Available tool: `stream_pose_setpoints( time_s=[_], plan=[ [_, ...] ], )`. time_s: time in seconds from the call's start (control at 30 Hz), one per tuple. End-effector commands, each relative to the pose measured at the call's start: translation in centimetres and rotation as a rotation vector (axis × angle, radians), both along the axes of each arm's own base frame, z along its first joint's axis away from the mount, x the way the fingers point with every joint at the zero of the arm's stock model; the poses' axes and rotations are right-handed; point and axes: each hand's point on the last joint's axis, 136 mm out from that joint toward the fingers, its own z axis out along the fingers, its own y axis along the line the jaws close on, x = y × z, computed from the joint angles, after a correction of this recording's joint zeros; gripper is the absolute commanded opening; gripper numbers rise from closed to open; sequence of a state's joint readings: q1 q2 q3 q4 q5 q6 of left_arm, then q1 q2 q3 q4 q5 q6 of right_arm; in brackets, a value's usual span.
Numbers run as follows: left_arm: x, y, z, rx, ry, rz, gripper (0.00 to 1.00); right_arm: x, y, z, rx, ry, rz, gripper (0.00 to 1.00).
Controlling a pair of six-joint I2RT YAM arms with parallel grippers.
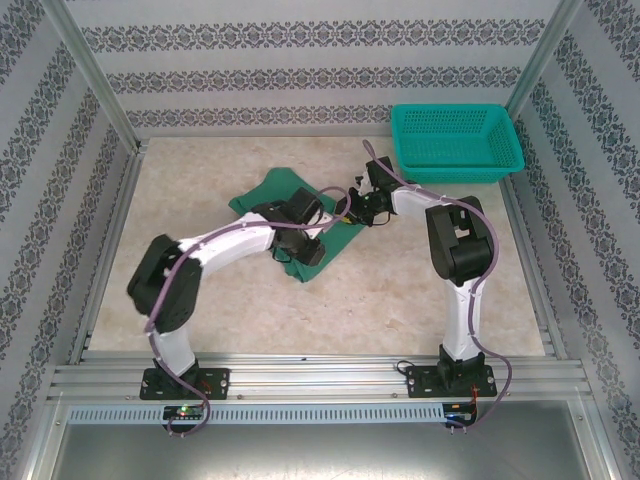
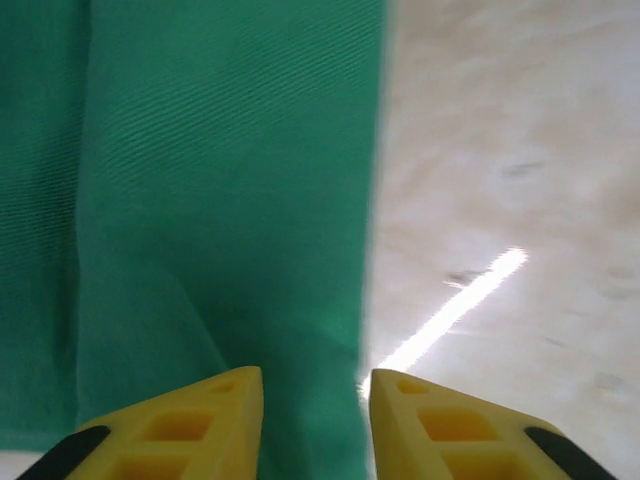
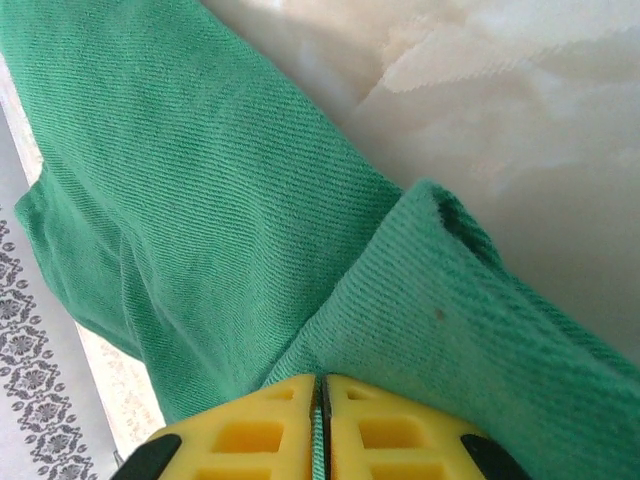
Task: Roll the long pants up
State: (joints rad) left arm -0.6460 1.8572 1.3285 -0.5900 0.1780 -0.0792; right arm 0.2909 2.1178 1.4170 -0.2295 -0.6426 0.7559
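Here, the long pants are lying as a compact green bundle on the pale tabletop, toward its far half and a little left of centre. The teal mesh basket is sitting well apart from them at the far right corner.

Both arms are reaching in over the cloth. The left gripper is hovering at the near right end of the bundle. In the left wrist view its yellow fingers are standing apart with a clear gap between them, so the left gripper is holding nothing. The straight edge of the long pants is running up the frame in line with that gap, with green fabric to its left and bare table to its right.

The right gripper is meeting the bundle's right side. In the right wrist view its fingers are pressing together, with a thin sliver of green showing in the seam between them. The right gripper is pinching the long pants, and a thick ridge of fabric is rising from the pinch toward the right.
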Motion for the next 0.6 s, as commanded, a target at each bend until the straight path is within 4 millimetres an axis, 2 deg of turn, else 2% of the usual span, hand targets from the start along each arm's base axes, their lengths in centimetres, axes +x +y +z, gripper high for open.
stream_pose_setpoints(
  time_s=[0.0, 0.17, 0.23, 0.37, 0.47, 0.57],
  plan=[
    [1.0, 3.5, -1.9, 0.141, 0.011, 0.086, 0.32, -1.7, -0.6, -3.8, -0.062, 0.082, -0.009, 0.14],
    [1.6, 7.5, -2.1, 0.288, -0.004, 0.173, 0.32, -2.0, -0.6, -3.8, -0.059, 0.083, -0.001, 0.14],
    [1.6, 7.7, -1.5, 0.312, -0.019, 0.168, 0.33, -2.1, -0.6, -3.9, -0.060, 0.085, -0.001, 0.14],
    [1.3, 5.4, 0.9, 0.290, -0.157, 0.054, 0.37, -2.3, -0.6, -4.2, -0.060, 0.095, -0.004, 0.14],
    [0.2, 3.2, 1.8, 0.291, -0.244, -0.075, 0.43, -2.4, -0.7, -4.6, -0.061, 0.105, -0.006, 0.14],
    [-0.5, 2.4, 0.9, 0.347, -0.271, -0.157, 0.70, -2.5, -0.6, -4.8, -0.060, 0.114, -0.005, 0.12]
  ],
)
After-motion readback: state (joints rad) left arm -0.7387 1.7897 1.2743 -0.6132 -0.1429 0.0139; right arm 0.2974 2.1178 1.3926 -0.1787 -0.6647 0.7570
